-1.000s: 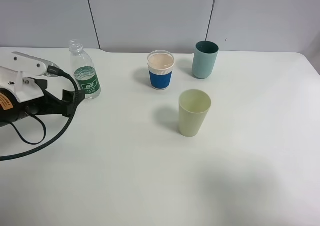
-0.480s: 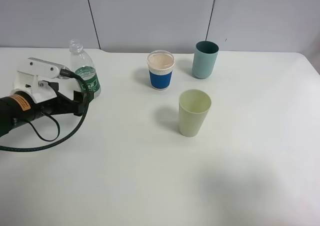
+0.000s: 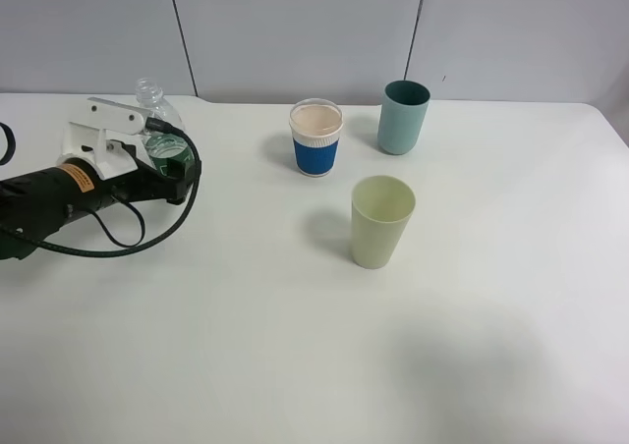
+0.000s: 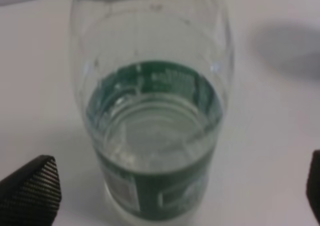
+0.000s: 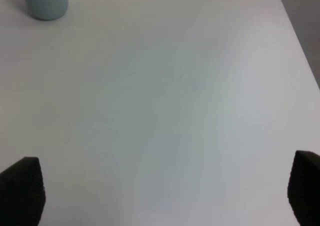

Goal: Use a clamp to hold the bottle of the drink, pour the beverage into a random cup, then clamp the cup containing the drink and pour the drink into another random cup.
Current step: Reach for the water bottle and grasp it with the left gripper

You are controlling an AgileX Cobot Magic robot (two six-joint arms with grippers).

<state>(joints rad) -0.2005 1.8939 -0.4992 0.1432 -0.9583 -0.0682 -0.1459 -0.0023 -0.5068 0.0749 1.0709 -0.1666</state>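
Note:
A clear water bottle [image 3: 151, 98] with a green label and no cap stands at the back left of the white table [image 3: 295, 346]. My left gripper [image 3: 171, 166] is open, with its fingers on either side of the bottle's lower body. In the left wrist view the bottle [image 4: 152, 131] fills the gap between the two black fingertips [image 4: 30, 188], with space on both sides. A blue-sleeved cup [image 3: 315, 138], a teal cup [image 3: 403, 118] and a pale green cup [image 3: 382, 221] stand upright mid-table. My right gripper [image 5: 162, 191] is open and empty, out of the high view.
The teal cup [image 5: 45, 1] shows at the edge of the right wrist view, far from the right gripper. The left arm's black cable [image 3: 118, 243] loops over the table in front of the bottle. A grey panelled wall [image 3: 295, 31] runs behind the table.
My left arm has moved back and to the right, up to the bottle. Its open fingers now flank the bottle and partly hide it. The cups have not moved.

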